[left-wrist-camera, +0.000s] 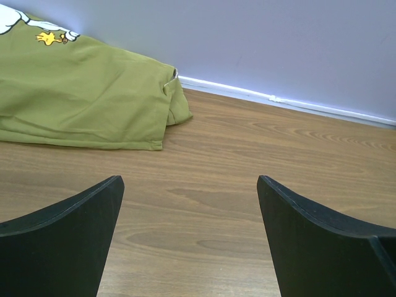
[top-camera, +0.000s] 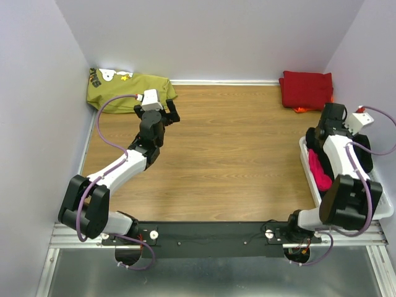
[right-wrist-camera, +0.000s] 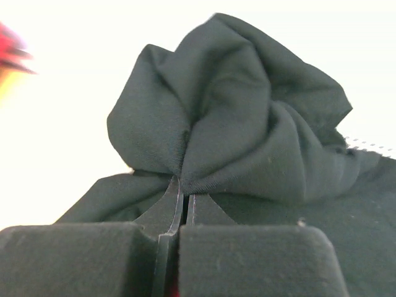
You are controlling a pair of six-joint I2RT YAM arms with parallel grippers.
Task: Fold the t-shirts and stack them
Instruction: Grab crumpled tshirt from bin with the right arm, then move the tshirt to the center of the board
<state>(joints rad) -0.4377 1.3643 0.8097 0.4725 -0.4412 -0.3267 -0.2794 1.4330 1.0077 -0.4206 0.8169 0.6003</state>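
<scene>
The right jaws are clenched on a bunched peak of the black t-shirt (right-wrist-camera: 235,124), apparently to lift it from the bin (top-camera: 382,209). The left jaws stand released, with the folded green t-shirt (left-wrist-camera: 80,93) ahead-left.

Wooden table (top-camera: 235,154), pale lilac walls (top-camera: 210,37)
</scene>
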